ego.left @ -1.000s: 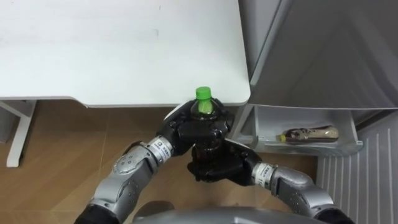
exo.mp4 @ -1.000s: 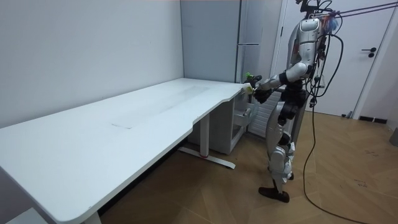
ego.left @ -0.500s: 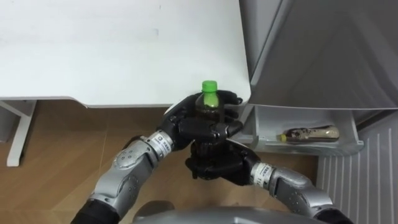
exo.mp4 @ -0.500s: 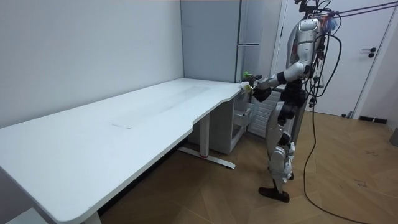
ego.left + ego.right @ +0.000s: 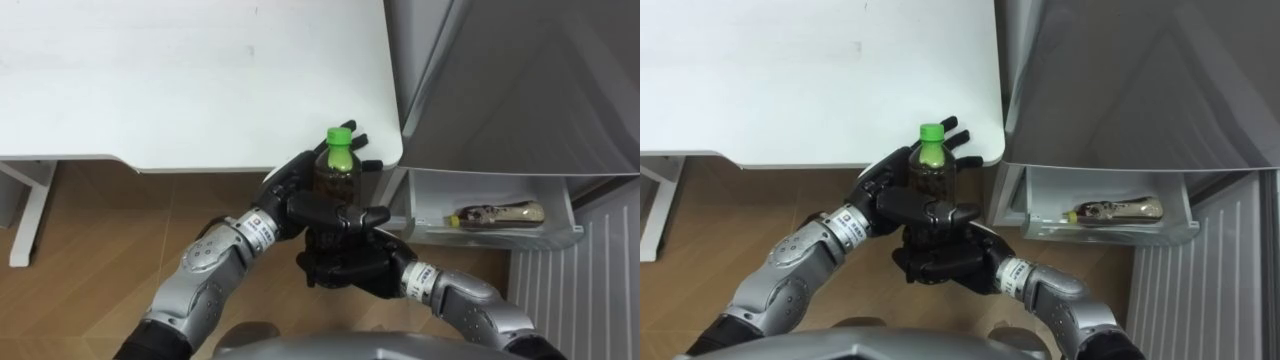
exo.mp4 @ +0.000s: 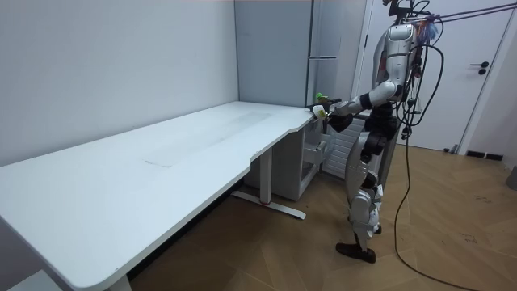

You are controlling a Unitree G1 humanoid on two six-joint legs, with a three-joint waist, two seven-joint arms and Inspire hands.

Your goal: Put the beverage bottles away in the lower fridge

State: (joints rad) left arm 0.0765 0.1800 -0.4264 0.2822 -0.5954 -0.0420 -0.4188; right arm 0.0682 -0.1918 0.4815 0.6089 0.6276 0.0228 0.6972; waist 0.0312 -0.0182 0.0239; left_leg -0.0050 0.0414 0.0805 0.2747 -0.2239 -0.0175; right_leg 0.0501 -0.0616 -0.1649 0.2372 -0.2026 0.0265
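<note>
Your right hand (image 5: 345,268) curls round the upright bottle (image 5: 338,178), left hand opening above right, just off the table's (image 5: 200,80) near corner, beside the open fridge drawer (image 5: 490,237).

Head eyes look steeply down, close — sharing table (image 5: 190,80) and fridge drawer (image 5: 500,235), room view distant, side-on.

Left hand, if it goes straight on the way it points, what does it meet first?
Probably the white table's near corner, just beyond its fingertips; the left hand is opening beside the bottle there. Depth is unclear, so it could pass below toward the fridge.
</note>
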